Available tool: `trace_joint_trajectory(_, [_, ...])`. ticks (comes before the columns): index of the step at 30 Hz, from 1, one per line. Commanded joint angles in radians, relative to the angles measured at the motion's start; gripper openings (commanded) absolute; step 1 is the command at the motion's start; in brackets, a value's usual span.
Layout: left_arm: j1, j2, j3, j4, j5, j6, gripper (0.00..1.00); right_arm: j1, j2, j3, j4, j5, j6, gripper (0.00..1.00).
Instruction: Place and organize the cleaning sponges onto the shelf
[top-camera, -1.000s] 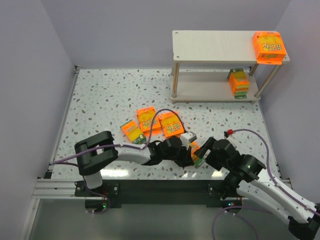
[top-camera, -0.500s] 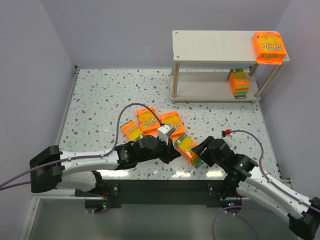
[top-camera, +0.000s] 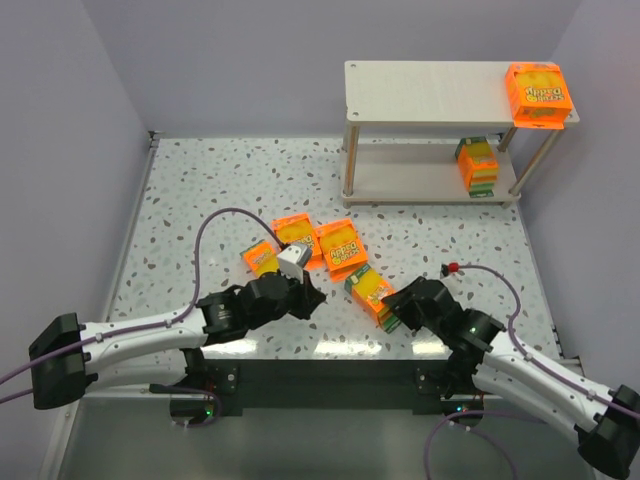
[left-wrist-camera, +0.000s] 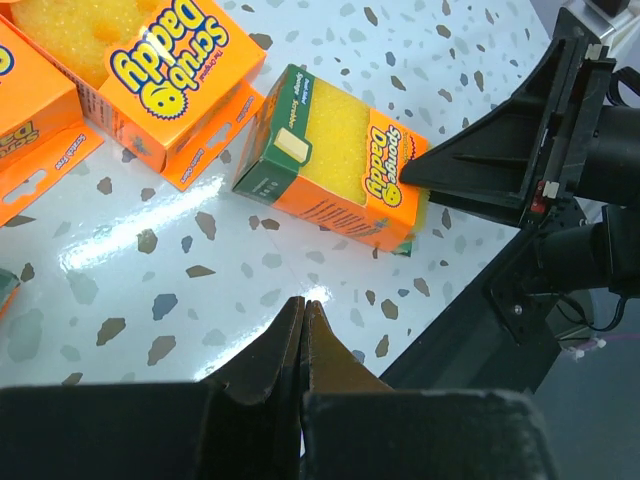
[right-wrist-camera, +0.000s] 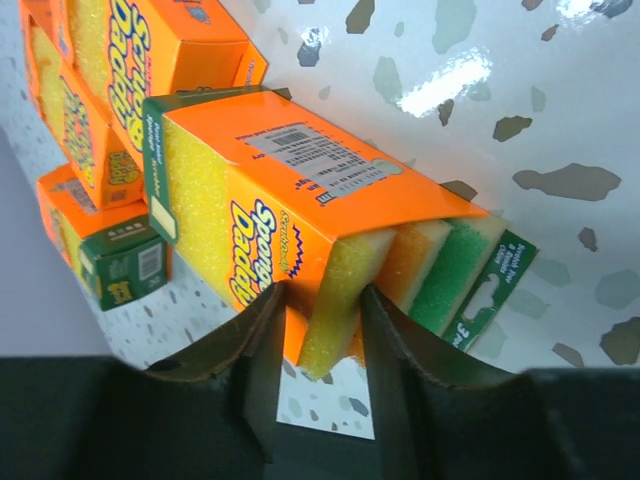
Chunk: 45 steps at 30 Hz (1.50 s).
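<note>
One cleaning sponge pack (top-camera: 368, 290) (left-wrist-camera: 340, 160) (right-wrist-camera: 270, 200) lies on the table near the front edge, its end showing yellow, orange and green layers. My right gripper (top-camera: 393, 310) (right-wrist-camera: 322, 292) (left-wrist-camera: 440, 185) is shut on the near corner of that pack, with the yellow layer between its fingers. My left gripper (top-camera: 314, 298) (left-wrist-camera: 303, 305) is shut and empty, hanging over bare table just left of the pack. Three more packs (top-camera: 340, 245) (top-camera: 292, 232) (top-camera: 260, 258) lie clustered behind it. The shelf (top-camera: 430, 90) stands at the back right with one pack (top-camera: 538, 92) on top and another (top-camera: 477, 165) on the lower tier.
The grey walls close in on the left, back and right. The table's front edge (left-wrist-camera: 440, 330) runs right beside both grippers. A red-tipped cable (top-camera: 455, 267) loops off the right arm.
My left arm has drawn back to the left, away from the pack. The right gripper's jaws have narrowed onto the pack's corner, and the pack has slid a little to the left.
</note>
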Motion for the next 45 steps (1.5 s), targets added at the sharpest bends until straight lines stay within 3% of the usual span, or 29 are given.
trace_joint_trajectory(1, [0.011, -0.013, -0.012, -0.009, -0.023, -0.015, 0.00, -0.001, -0.004, -0.048, 0.014, 0.069, 0.040, 0.35])
trace_joint_trajectory(4, [0.011, -0.005, -0.014, -0.009, -0.012, -0.015, 0.00, -0.001, -0.024, -0.085, 0.025, 0.066, 0.060, 0.19])
trace_joint_trajectory(9, [0.012, -0.001, -0.014, -0.009, -0.010, -0.014, 0.00, -0.001, -0.069, -0.096, -0.010, 0.083, 0.066, 0.12])
trace_joint_trajectory(11, [0.014, -0.001, -0.011, -0.009, -0.010, -0.012, 0.00, -0.003, -0.087, -0.090, -0.028, 0.099, 0.066, 0.00])
trace_joint_trajectory(31, [0.018, -0.013, 0.017, -0.064, -0.023, -0.011, 0.00, -0.001, -0.351, 0.117, -0.268, 0.293, 0.018, 0.00])
trace_joint_trajectory(38, [0.018, -0.002, 0.018, -0.062, -0.024, -0.011, 0.00, -0.001, -0.302, 0.147, -0.226, 0.334, -0.023, 0.00])
trace_joint_trajectory(45, [0.018, -0.010, 0.017, -0.064, -0.023, -0.011, 0.00, -0.003, -0.204, 0.133, -0.060, 0.369, -0.104, 0.00])
